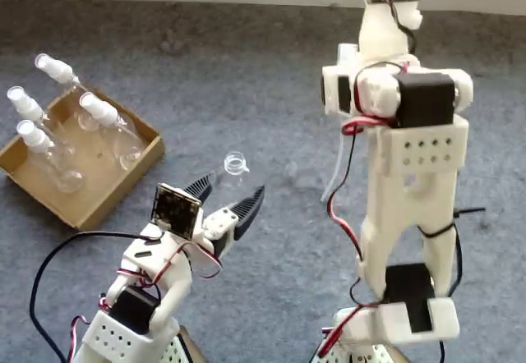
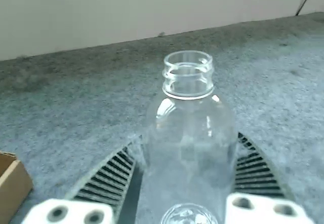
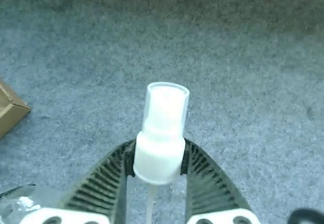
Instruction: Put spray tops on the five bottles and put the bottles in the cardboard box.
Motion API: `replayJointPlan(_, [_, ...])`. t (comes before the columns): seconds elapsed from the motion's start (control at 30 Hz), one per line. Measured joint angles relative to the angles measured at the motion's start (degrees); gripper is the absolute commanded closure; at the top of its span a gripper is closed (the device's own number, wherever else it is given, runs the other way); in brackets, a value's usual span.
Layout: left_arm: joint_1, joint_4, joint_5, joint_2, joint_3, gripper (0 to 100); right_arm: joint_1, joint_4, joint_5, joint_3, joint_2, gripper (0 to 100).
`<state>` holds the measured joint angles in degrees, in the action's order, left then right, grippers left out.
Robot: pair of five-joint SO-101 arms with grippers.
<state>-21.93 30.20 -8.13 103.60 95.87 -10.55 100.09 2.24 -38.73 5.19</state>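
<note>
While four capped bottles (image 1: pixel 115 133) lie in the cardboard box (image 1: pixel 123 189) at the high view's upper left, the left gripper (image 1: pixel 233 188) clamps an uncapped clear bottle (image 2: pixel 190 133) near centre, and the right gripper (image 3: pixel 158 150) pinches a white spray top (image 3: pixel 161 133).

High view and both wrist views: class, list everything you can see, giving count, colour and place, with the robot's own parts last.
box: one, brown cardboard, on the carpet beside the left arm
capped bottles: four, clear with white spray tops, lying in the box
open bottle: one, clear, no top, between the left gripper's fingers
spray top: one, white with a clear cap, held in the right gripper
carpet: one, grey, under everything
left gripper: one, black fingers, closed on the open bottle
right gripper: one, black fingers, closed on the spray top
arms: two, white with black motors, side by side
</note>
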Motion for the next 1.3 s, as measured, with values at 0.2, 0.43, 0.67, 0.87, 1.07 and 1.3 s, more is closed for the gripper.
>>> replayJointPlan(0.2, [-6.9,3.7,10.2,0.0,0.0,86,0.0,-0.1,0.0,10.5,11.0,98.7])
replayJointPlan(0.43, [-13.1,4.8,14.7,0.0,0.0,86,0.0,-7.7,0.0,20.1,24.0,98.7])
replayJointPlan(0.67, [-15.7,4.8,14.7,0.0,0.0,86,-4.3,-20.7,0.0,37.8,38.5,98.7])
replayJointPlan(0.87, [-16.1,4.8,14.7,0.0,0.0,86,-5.0,-33.6,0.0,55.4,50.9,98.7])
replayJointPlan(1.07, [-16.1,4.0,14.7,0.0,0.0,86,-5.2,-39.1,0.0,65.7,57.8,98.7])
replayJointPlan(1.3, [-16.1,4.0,14.7,0.0,0.0,86,-5.2,-43.6,-5.2,65.8,59.9,98.7])
